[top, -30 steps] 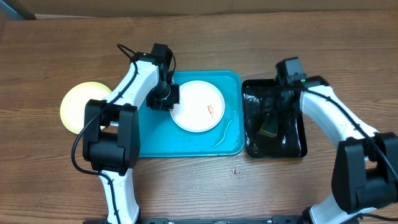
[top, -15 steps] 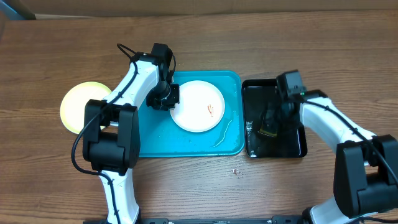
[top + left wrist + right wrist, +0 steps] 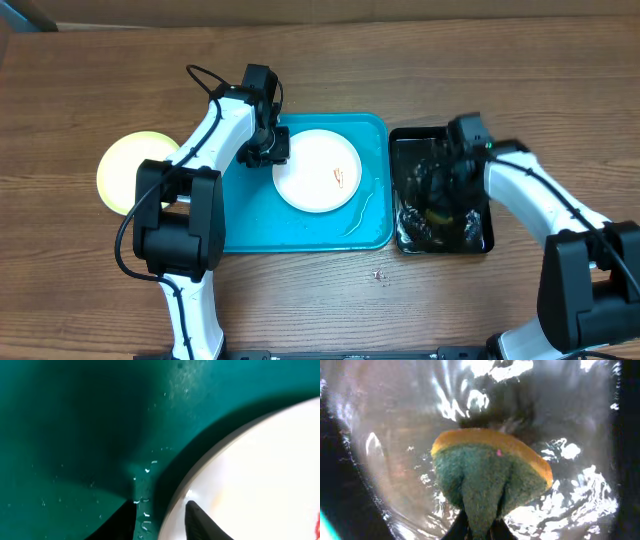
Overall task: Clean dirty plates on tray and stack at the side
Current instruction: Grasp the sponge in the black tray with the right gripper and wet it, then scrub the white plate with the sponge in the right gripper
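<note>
the sponge-wetting step is judged to be in hand: a green-and-yellow sponge (image 3: 490, 467) is pinched tight by the right gripper (image 3: 477, 529) and dipped into the water-filled black tray (image 3: 478, 243). a white plate (image 3: 318, 190) with an orange smear (image 3: 339, 177) is seen lying on the turquoise tray (image 3: 300, 235), its left rim straddled by the left gripper (image 3: 268, 150); whether that rim is actually clamped cannot be told. a yellow-green plate (image 3: 122, 165) is set on the table (image 3: 320, 60), off the tray. next, the sponge should be lifted clear, carried across and rubbed over the smear while the plate is steadied.
</note>
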You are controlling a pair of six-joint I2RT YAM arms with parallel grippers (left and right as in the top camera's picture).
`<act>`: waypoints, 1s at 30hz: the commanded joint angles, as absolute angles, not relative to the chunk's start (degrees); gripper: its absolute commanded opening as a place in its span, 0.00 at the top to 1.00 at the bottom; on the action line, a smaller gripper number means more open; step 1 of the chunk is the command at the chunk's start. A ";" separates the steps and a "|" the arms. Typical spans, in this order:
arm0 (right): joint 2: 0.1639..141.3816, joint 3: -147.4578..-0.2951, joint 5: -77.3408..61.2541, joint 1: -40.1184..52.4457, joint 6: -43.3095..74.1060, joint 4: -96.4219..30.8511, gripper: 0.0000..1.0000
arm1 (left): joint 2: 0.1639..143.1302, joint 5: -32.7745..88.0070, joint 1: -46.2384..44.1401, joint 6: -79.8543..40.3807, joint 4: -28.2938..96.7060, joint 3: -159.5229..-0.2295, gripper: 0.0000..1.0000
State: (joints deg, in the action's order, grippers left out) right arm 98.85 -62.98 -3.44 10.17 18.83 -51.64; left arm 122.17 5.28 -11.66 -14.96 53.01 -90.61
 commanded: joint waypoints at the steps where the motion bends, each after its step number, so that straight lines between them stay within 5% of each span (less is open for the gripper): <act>1: 97.73 -70.13 -3.01 10.11 17.50 -55.61 0.96 | 122.89 4.47 -12.08 -15.00 52.71 -90.43 0.81; 3: 97.71 -72.47 -3.01 10.11 16.14 -58.54 0.96 | 122.89 4.49 -12.10 -15.03 53.49 -90.43 0.96; 30: 97.67 -76.79 13.30 17.06 12.82 -69.52 0.96 | 122.89 5.58 -12.84 -18.44 61.12 -90.11 0.93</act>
